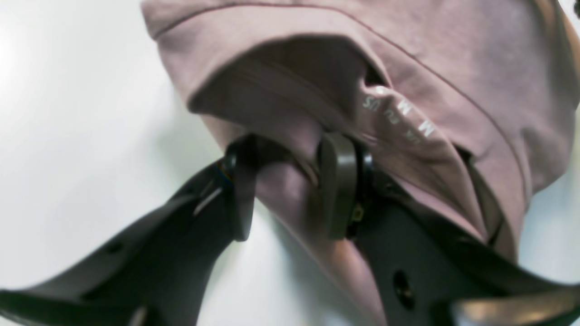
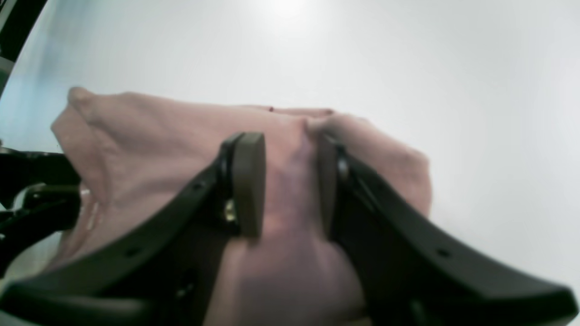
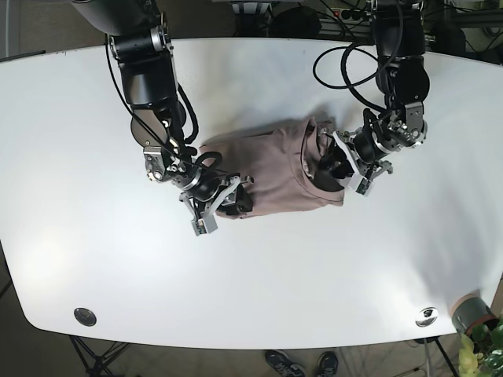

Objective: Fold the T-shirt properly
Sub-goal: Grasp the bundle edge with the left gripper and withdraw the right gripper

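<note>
T-shirt (image 3: 271, 174) is soft matt pink knit cloth, creased, with stitched seams and a whitish printed size label inside the neck. My left tool (image 1: 290, 190) and right tool (image 2: 285, 185) look like matt dark plastic, pads smooth. Surface (image 3: 314, 275) is smooth white, slightly glossy.

Base view: high overhead, faces straight down on whole white desk (image 3: 94, 236), both arms in frame, far off.

Left wrist view: mounted behind jaws, looks along them, very close, blurred, onto pink shirt (image 1: 453, 59).

Right wrist view: same mounting on other arm, equally close, looks across shirt (image 2: 149, 136) to bare desk (image 2: 453, 90) beyond.

All three views share shirt (image 3: 275, 169) and desk surface (image 1: 68, 136).
</note>
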### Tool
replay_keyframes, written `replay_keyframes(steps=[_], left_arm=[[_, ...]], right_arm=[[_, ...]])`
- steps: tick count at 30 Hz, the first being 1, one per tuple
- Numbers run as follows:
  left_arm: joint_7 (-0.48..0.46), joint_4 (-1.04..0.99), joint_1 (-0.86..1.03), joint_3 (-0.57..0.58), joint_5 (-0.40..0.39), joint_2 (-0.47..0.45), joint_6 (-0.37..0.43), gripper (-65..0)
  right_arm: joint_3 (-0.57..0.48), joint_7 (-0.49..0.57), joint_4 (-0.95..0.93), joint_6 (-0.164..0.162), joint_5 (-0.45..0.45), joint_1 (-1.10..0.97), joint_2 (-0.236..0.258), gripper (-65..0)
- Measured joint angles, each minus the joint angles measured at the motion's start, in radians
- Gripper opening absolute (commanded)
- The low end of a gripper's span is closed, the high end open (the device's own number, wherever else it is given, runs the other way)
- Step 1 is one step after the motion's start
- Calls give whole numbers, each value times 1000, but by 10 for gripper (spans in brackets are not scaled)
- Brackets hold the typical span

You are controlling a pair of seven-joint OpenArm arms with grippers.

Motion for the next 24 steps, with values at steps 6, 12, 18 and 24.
replay_keyframes(steps=[6,12,18,24], left_arm=[[42,149,16,-2,47,-4,12,-433],[34,282,41,-2,40,-3,12,-433],[40,347,114,0,46,0,12,-433],[38,376,182,3,43,2,12,-433]], right_arm=[[2,-74,59,-14,-11,-5,8,-461],[4,-151,181,-32,-30,-11,12,-461],[4,-169,201,-33,-37,25,12,-461],[3,-161,179,-31,-37,71,41,-463]])
